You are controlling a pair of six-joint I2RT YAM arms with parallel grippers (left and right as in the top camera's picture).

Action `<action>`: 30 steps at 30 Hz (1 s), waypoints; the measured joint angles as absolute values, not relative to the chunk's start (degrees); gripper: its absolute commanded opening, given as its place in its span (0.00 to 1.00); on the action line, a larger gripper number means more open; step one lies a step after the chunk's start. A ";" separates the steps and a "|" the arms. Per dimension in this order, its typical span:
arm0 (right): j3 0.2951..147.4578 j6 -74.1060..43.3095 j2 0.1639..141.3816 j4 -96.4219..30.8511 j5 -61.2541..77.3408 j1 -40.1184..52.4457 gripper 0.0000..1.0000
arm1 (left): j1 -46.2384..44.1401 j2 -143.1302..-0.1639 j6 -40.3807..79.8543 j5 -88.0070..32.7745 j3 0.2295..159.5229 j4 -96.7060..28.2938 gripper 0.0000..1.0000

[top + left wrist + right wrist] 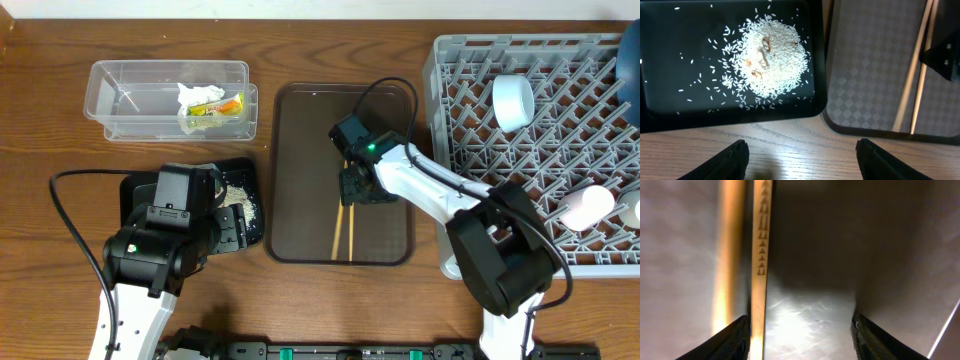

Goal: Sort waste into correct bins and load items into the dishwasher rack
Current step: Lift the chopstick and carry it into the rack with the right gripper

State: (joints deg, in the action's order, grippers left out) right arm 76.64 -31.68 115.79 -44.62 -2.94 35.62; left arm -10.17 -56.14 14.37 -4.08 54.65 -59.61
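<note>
The wooden chopsticks point(343, 228) lie on the brown serving tray point(300, 150). My right gripper point(356, 188) is open, low over their upper end; in the right wrist view one chopstick point(760, 255) lies just inside the left finger, the other point(725, 260) outside it. My left gripper point(800, 160) is open and empty above bare wood, below the black tray point(670, 60) holding the rice crumbs point(771, 57). The clear tub point(130, 95) holds the tissue point(198, 95) and snack wrapper point(222, 108). The grey rack point(470, 100) holds three white cups point(512, 100) point(585, 207).
A blue edge point(631, 60) shows at the rack's far right corner. The left arm point(160, 250) covers most of the black tray in the overhead view. The brown tray sits between the black tray and the rack.
</note>
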 measured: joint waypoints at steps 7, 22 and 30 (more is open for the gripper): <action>76.82 -32.71 115.87 -45.63 -3.66 35.77 0.56 | -10.17 -56.14 14.37 -4.08 54.65 -59.59 0.72; 76.88 -33.67 115.87 -46.48 -4.47 35.77 0.01 | -10.17 -56.14 14.37 -4.08 54.65 -59.59 0.72; 77.93 -31.05 115.28 -49.98 -3.09 34.74 0.01 | -10.17 -56.14 14.37 -4.08 54.65 -59.61 0.72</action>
State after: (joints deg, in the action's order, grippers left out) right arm 77.93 -31.05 115.28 -49.98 -3.09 34.74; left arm -10.17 -56.14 14.37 -4.08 54.65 -59.61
